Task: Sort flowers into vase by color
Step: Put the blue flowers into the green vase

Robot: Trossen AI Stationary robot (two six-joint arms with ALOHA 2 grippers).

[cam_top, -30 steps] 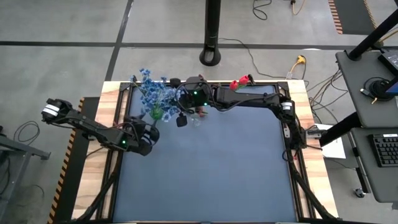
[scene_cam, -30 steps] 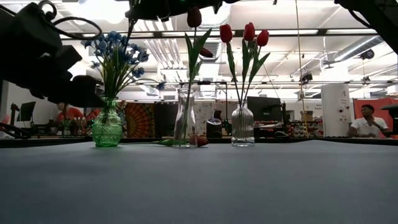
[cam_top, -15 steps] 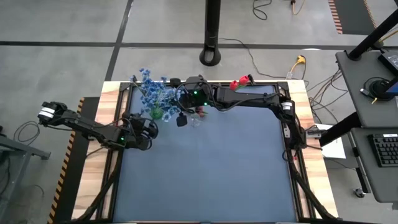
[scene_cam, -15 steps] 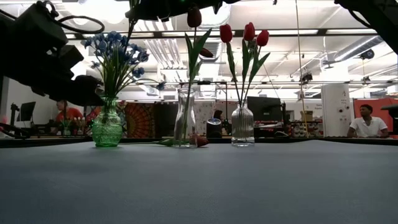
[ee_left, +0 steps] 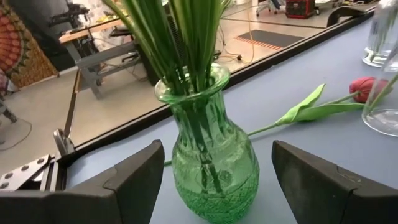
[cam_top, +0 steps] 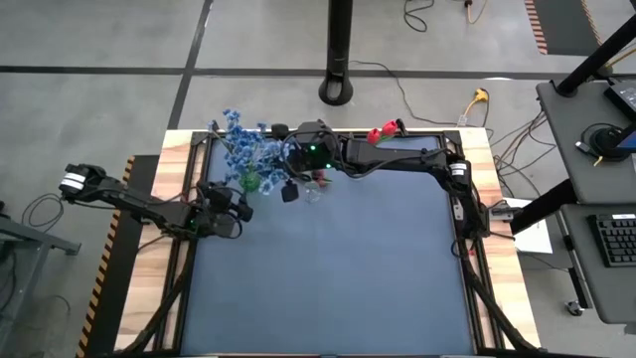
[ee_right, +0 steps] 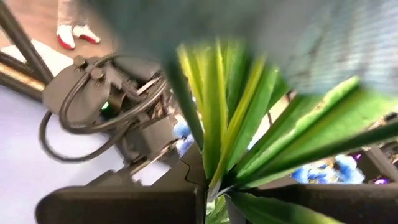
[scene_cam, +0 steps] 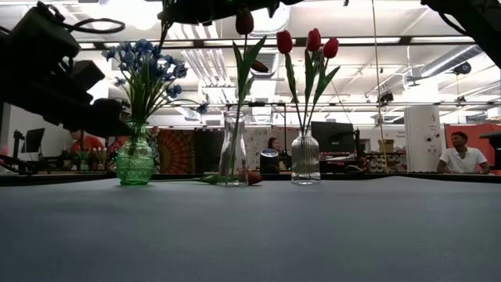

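Observation:
A green glass vase (scene_cam: 135, 162) holds the blue flowers (scene_cam: 145, 66) at the table's back left; it also shows in the left wrist view (ee_left: 214, 163). My left gripper (ee_left: 217, 149) is open, with one finger on each side of the green vase and not touching it; in the high view the gripper (cam_top: 225, 205) sits just in front of that vase. My right gripper (cam_top: 297, 177) is shut on a blue flower's stem above the green vase. A ribbed clear vase (scene_cam: 305, 159) holds three red tulips (scene_cam: 313, 39). One red tulip (ee_left: 364, 88) lies on the mat.
The lying tulip's stem and leaf (ee_left: 303, 112) stretch between the green vase and the middle clear vase (ee_left: 384, 106). The table's black frame (cam_top: 467, 239) borders the blue mat. A black pole base (cam_top: 338, 89) stands behind the table. A person (scene_cam: 462, 153) sits in the room behind.
My left gripper has barely moved and is still by the green vase. My right arm and its blue flower have not moved.

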